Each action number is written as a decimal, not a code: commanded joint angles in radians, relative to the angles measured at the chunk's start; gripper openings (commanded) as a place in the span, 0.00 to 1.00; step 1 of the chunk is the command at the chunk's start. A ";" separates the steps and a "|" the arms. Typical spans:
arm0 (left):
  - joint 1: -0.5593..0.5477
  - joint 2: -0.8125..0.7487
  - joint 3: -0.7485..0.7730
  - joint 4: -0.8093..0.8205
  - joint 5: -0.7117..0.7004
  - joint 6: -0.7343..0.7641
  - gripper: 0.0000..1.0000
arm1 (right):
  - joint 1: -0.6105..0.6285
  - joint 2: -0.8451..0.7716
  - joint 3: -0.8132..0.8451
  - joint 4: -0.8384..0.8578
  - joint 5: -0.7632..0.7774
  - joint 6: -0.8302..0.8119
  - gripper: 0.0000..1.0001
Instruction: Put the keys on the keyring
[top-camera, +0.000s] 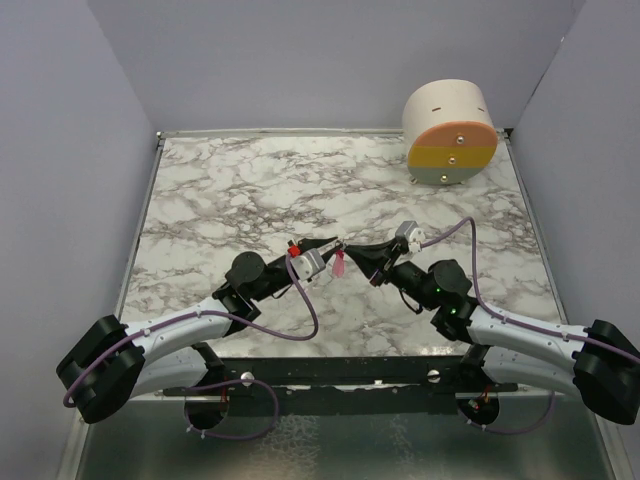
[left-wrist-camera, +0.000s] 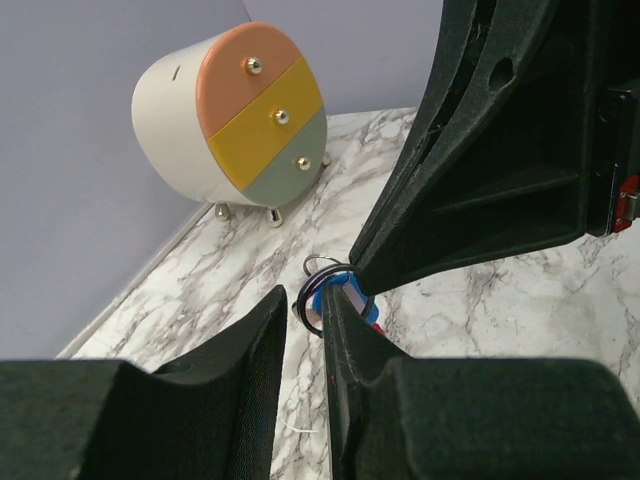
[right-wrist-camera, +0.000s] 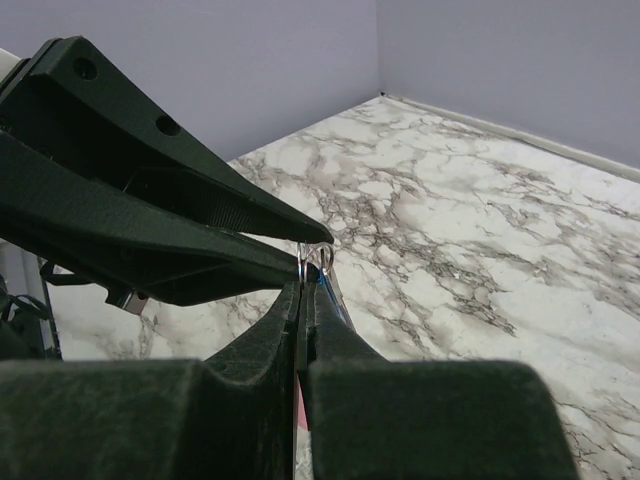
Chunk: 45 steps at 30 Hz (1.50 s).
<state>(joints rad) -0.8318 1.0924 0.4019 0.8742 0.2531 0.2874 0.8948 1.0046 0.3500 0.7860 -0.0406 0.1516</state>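
Marble worktop (top-camera: 250, 190); round drawer chest (top-camera: 450, 135) at far right corner, well apart. Pincers tip to tip above mid-worktop. Right pincer (right-wrist-camera: 302, 290) pinched shut, wire loops poking from tips. Left pincer (left-wrist-camera: 307, 310) narrow gap; grip cannot tell. Keyring (right-wrist-camera: 318, 258) between tips, pink tag (top-camera: 339, 265) hanging below. Key (left-wrist-camera: 358, 300): blue head just beside ring. Judged: light, stiff, slippery wire; take key by plastic head.
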 joint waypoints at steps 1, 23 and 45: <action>0.009 -0.003 0.028 0.026 0.029 0.011 0.22 | -0.002 -0.017 -0.017 0.037 -0.035 -0.018 0.01; 0.014 0.005 0.035 0.026 0.019 0.017 0.00 | -0.002 -0.074 -0.005 -0.037 -0.017 0.013 0.18; 0.089 -0.055 0.065 -0.085 0.255 -0.016 0.00 | -0.002 -0.132 0.217 -0.442 0.087 0.117 0.32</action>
<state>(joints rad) -0.7471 1.0573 0.4355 0.8257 0.4255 0.2787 0.8948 0.8234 0.4751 0.4576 0.0364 0.2035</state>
